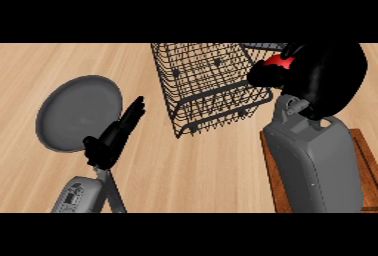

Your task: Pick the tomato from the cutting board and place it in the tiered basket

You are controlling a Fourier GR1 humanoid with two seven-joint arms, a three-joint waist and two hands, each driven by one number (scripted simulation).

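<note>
The round red tomato [277,61] is seen held in the black right hand [317,75], whose fingers are curled round it so that only a small patch of red shows between them. The tomato is carried at the right-hand rim of the black wire tiered basket [203,87], beside the upper edge of the mesh; whether it is already over the inside of the basket cannot be told, since the hand hides most of it. The grey right forearm [314,167] is raised from the lower right edge and covers much of the brown wooden cutting board [367,150], of which only strips at the left and right of the arm are shown. The basket is set on the light wooden counter [199,175], its mesh walls slanting down towards the view's middle.

At the left, the black left hand [118,132] is held open, its fingers straight and pointed up and to the right, with nothing gripped. It is shown just beside the right edge of the round grey plate [77,112], partly overlapping it in the view; contact cannot be confirmed. The grey left forearm [77,195] is seen coming in from the lower left edge. The plate is laid well apart from the cutting board, with the basket between them.
</note>
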